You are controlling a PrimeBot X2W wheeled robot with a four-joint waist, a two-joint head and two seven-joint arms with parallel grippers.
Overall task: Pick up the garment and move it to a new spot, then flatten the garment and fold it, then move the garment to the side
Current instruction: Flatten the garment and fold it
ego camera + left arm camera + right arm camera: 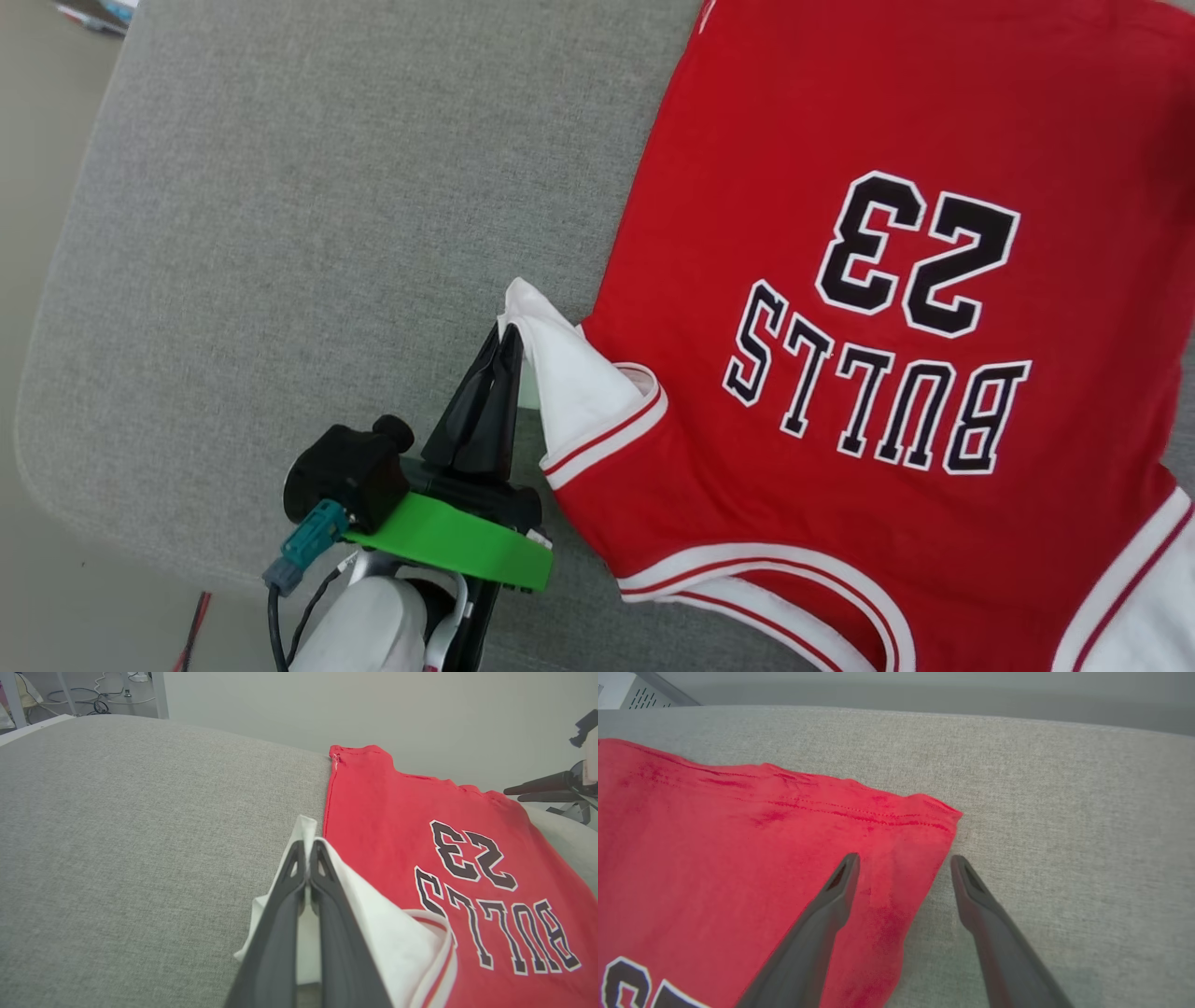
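Observation:
The garment [840, 131] is a red jersey printed "BULLS 23" in black and white, spread flat on the grey padded table [280, 233] at the right. Its white sleeve [569, 373] is lifted into a peak, and my left gripper [509, 334] is shut on that sleeve's tip. From the left wrist, the pinched white cloth [306, 826] pokes up past my closed left gripper [308, 851], with the jersey [383, 826] to its right. My right gripper [903, 863] stands open over the garment's red hem corner [906, 821], one finger over cloth, the other over bare table.
Bare grey table surface [117, 835] stretches to the left of the garment, ending in a rounded corner [37, 448]. Floor [23, 112] lies beyond the table's left edge.

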